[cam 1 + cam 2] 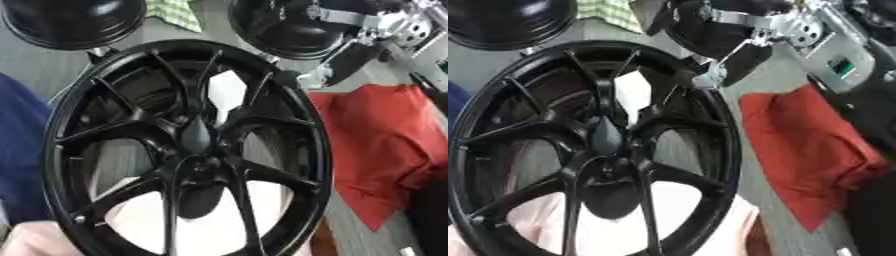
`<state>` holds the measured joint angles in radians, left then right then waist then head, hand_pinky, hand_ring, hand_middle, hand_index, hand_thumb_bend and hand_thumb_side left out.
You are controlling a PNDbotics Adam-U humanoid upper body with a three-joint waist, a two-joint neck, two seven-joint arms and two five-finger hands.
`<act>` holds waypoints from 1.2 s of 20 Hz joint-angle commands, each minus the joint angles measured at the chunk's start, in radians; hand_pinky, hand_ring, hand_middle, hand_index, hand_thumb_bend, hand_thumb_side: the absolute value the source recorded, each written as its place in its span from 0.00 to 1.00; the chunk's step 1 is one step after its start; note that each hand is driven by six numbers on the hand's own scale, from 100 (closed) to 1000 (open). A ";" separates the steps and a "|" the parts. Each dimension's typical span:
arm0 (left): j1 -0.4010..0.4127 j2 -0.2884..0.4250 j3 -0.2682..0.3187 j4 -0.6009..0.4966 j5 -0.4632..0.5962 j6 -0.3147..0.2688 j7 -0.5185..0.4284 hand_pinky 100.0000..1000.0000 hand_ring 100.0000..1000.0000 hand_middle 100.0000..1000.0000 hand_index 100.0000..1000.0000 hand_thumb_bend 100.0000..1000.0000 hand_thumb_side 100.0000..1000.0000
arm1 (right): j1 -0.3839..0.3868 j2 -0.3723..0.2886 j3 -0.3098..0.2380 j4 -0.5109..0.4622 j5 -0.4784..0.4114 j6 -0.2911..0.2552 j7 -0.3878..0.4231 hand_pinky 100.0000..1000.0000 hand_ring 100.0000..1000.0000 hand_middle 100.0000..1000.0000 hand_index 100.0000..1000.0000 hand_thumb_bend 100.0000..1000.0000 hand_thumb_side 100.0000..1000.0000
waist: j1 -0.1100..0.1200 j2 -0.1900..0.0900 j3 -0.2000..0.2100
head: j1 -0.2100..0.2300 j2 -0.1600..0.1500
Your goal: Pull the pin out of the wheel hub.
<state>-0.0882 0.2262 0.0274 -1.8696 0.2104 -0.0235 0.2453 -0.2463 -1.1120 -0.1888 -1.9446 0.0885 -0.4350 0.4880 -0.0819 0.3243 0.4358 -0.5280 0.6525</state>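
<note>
A large black wheel hub (188, 150) with several thin spokes fills the middle of both views, standing close and tilted. At its centre sits a dark tapered piece (194, 136); I cannot tell whether that is the pin. My right hand (744, 56) comes in from the upper right on a silver-jointed arm and hovers at the hub's upper right rim, next to a small pale part (710, 76). Whether it touches the rim is unclear. My left hand shows in neither view.
Two more black round hubs (74, 22) (289, 27) lie behind. A red cloth (385, 145) covers the table on the right. A blue cloth (17, 150) and a pale pink cloth are at the hub's lower left. A green checked cloth (175, 12) lies at the top.
</note>
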 commanded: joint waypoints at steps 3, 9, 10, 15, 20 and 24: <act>-0.011 0.000 -0.005 -0.006 0.005 -0.001 -0.008 0.64 0.53 0.47 0.70 0.26 0.49 | -0.021 -0.009 0.004 -0.004 0.000 0.006 0.022 0.79 0.82 0.75 0.85 0.18 0.43 | 0.003 -0.010 0.009 | 0.026 0.032; -0.014 -0.007 -0.007 -0.002 0.004 0.000 -0.010 0.64 0.53 0.47 0.70 0.26 0.49 | -0.035 -0.001 0.016 0.020 -0.011 0.012 0.045 0.78 0.81 0.75 0.84 0.17 0.44 | 0.004 -0.007 0.017 | 0.033 0.051; -0.014 -0.008 -0.007 -0.002 0.005 -0.001 -0.011 0.64 0.53 0.47 0.70 0.26 0.49 | -0.036 0.002 0.017 0.020 -0.010 0.012 0.047 0.78 0.81 0.75 0.84 0.17 0.44 | 0.004 -0.007 0.017 | 0.030 0.053; -0.017 -0.012 -0.012 0.003 0.008 0.001 -0.016 0.64 0.53 0.47 0.70 0.26 0.49 | -0.048 0.015 0.034 0.028 -0.001 0.020 0.071 0.78 0.81 0.73 0.84 0.16 0.46 | 0.004 -0.008 0.020 | 0.007 0.054; -0.017 -0.015 -0.015 0.008 0.011 0.001 -0.021 0.64 0.53 0.47 0.70 0.27 0.49 | -0.055 0.017 0.041 0.026 0.009 0.025 0.109 0.78 0.81 0.73 0.85 0.17 0.48 | 0.005 -0.012 0.021 | -0.012 0.046; -0.022 -0.016 -0.018 0.010 0.014 0.002 -0.024 0.64 0.53 0.47 0.70 0.27 0.49 | -0.060 0.020 0.045 0.021 0.037 0.034 0.105 0.79 0.82 0.74 0.85 0.20 0.46 | 0.002 -0.010 0.024 | -0.017 0.033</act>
<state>-0.1015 0.2009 0.0091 -1.8477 0.2199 -0.0208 0.2255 -0.2944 -1.0690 -0.1361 -1.9134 0.1134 -0.4037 0.5933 -0.0829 0.3326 0.4588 -0.5397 0.6997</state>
